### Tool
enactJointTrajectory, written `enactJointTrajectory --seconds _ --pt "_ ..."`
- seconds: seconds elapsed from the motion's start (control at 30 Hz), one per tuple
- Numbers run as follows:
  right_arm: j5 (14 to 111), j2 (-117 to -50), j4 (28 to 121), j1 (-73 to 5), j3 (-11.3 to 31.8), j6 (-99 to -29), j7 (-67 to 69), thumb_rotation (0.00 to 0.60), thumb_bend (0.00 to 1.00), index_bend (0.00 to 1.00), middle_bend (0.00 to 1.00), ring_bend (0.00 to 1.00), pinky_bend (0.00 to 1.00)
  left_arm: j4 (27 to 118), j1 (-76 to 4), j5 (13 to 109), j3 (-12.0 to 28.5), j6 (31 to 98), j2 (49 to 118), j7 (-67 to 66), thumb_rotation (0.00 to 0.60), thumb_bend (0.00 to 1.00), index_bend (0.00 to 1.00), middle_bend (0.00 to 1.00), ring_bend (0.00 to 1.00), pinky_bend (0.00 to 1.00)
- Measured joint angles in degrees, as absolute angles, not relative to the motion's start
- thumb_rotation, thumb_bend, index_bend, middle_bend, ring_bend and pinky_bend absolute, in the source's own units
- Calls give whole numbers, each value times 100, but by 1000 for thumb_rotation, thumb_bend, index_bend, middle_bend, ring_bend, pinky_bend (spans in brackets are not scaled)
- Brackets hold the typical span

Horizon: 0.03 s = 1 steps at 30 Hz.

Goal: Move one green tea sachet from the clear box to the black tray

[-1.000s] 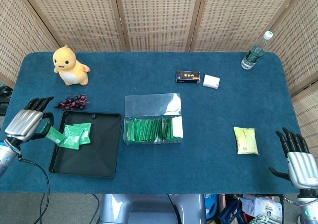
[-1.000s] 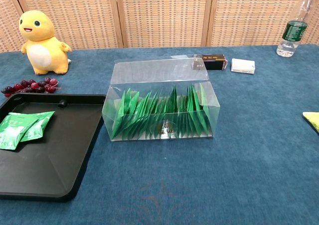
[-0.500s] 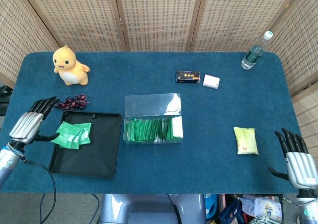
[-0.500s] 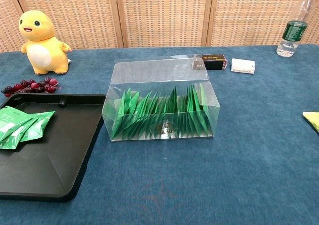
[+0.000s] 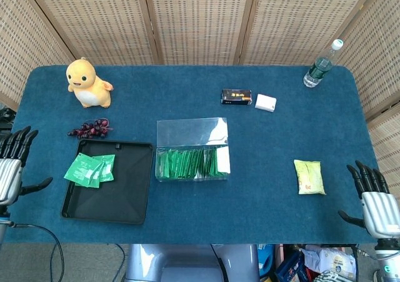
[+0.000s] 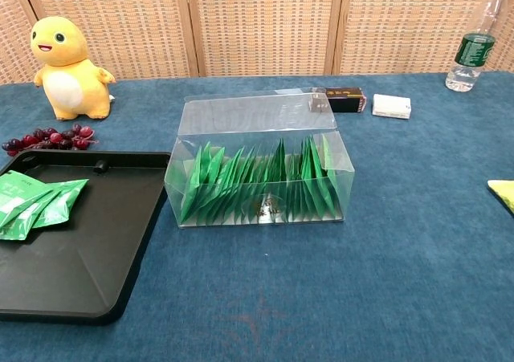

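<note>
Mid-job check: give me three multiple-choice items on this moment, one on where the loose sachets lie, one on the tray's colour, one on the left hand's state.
1. The loose green tea sachets lie:
A. on the black tray's left edge
B. beside the water bottle
C. on the plush toy

2. The tray is:
A. white
B. black
C. red

3. The left hand is:
A. holding a sachet
B. open, off the tray
C. inside the clear box

Answers: 1 A, they overlap the tray's left rim. 2 B, the tray is plainly black. 3 B, its fingers are spread and empty, left of the tray.
</note>
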<state>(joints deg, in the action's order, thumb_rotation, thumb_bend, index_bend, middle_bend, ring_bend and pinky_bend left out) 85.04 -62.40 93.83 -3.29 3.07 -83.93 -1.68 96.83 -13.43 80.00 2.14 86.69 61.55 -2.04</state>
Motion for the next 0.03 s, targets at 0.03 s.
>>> enactJointTrajectory --seconds 0.03 --pt "8507 -6243 9380 -329 305 -8394 -173 600 0 10 0 0 0 9694 -1285 8012 192 8703 6184 -290 600 143 0 0 0 0"
